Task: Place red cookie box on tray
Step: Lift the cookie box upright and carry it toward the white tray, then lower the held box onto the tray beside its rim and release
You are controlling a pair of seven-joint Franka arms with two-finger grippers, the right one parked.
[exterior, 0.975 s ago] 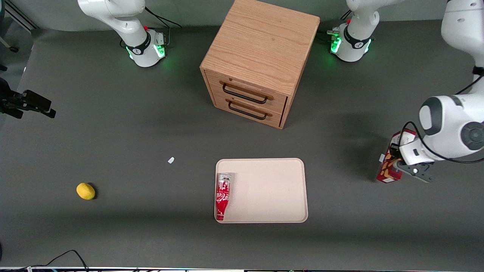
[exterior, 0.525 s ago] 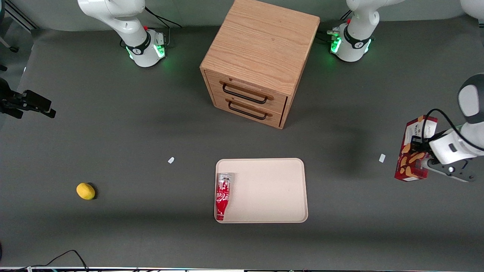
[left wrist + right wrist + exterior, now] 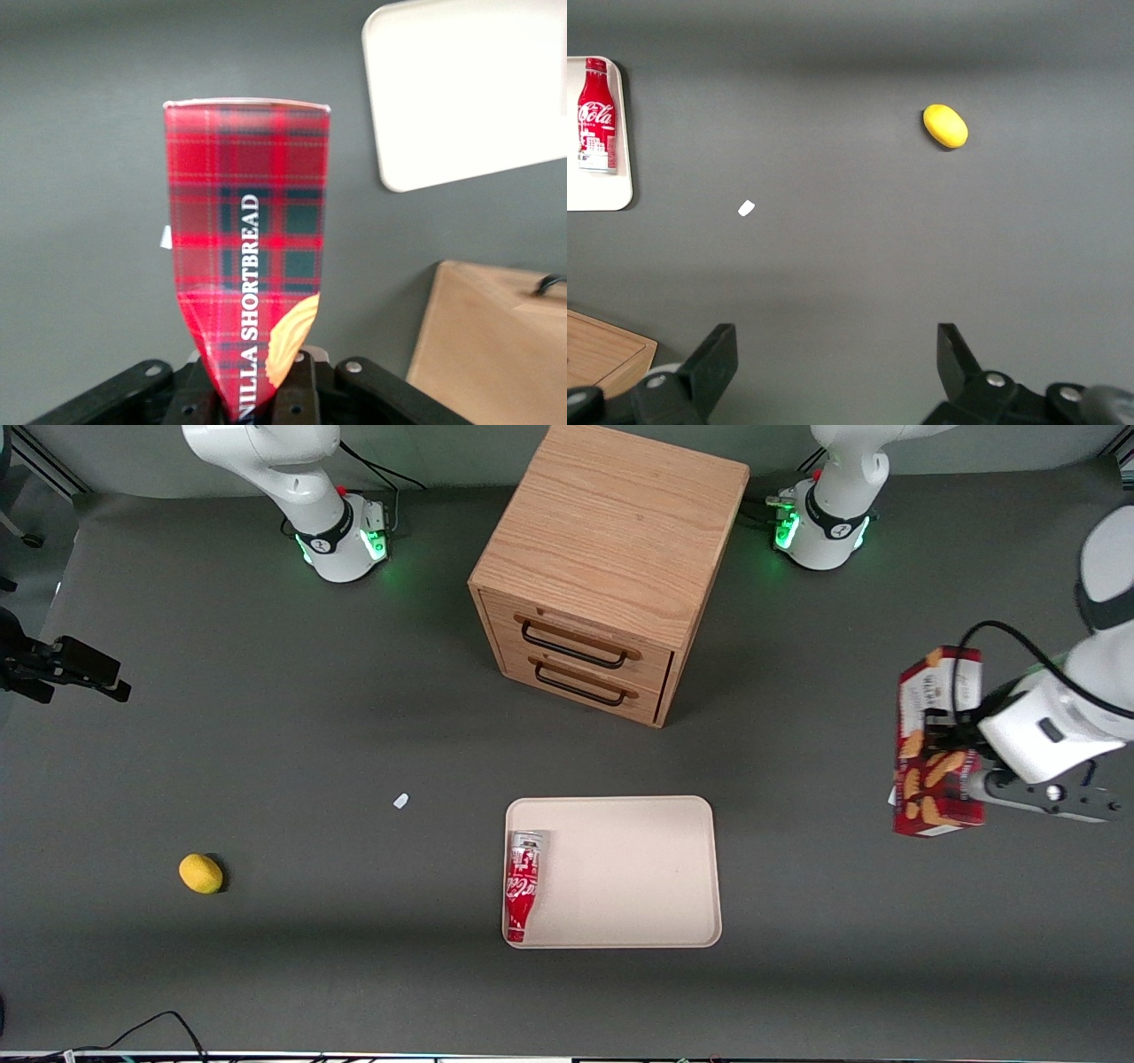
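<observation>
Gripping red cookie box (image 3: 937,744) aloft, gripper (image 3: 961,757) hangs w/ tray (image 3: 638,868) well apart, Coke bottle (image 3: 523,884) on it.

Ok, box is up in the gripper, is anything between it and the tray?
Nothing visible on the table between them. The gripper holds the red cookie box above the table toward the working arm's end. On the tray, a Coca-Cola bottle lies along the edge toward the parked arm, leaving most of it free.
</observation>
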